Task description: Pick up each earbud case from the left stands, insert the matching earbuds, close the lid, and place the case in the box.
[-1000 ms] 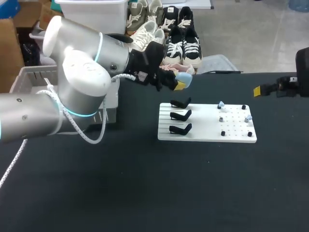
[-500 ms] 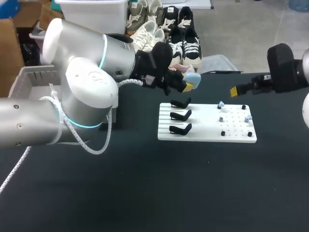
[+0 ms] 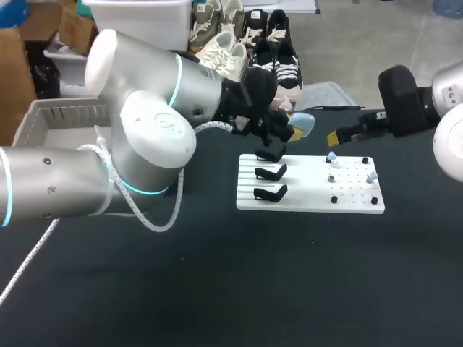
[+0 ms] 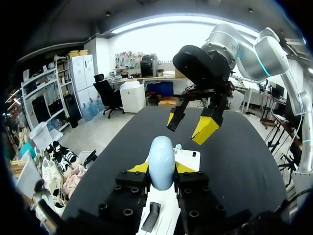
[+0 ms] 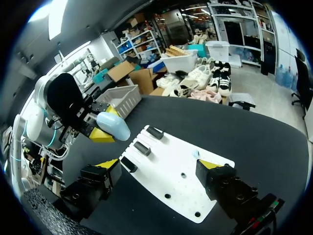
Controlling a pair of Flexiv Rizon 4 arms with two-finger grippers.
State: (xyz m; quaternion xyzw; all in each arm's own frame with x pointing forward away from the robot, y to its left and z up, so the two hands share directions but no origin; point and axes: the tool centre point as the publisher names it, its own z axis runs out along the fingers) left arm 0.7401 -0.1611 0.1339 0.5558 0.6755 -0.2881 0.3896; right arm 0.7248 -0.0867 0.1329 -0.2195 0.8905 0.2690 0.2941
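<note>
**Case held aloft at the board's far edge, right gripper facing it**

The left gripper (image 3: 292, 130) is clamped on the pale blue case (image 3: 303, 123), with a yellow tip on either side of it. The case hangs in the air over the far edge of the white board (image 3: 311, 191), just past the rearmost of three black stands (image 3: 270, 173).

The right gripper (image 3: 336, 136) is level with the case, its fingers spread wide. Its tips are near the case but not touching it, and the left wrist view shows a gap between them.

Small pale earbuds (image 3: 330, 155) sit on the board's right half. The board lies well in from the near edge of the table (image 3: 217, 289) and closer to its far edge. The grey box (image 3: 54, 116) stands at the far left, partly hidden behind the left arm and well apart from the case.
</note>
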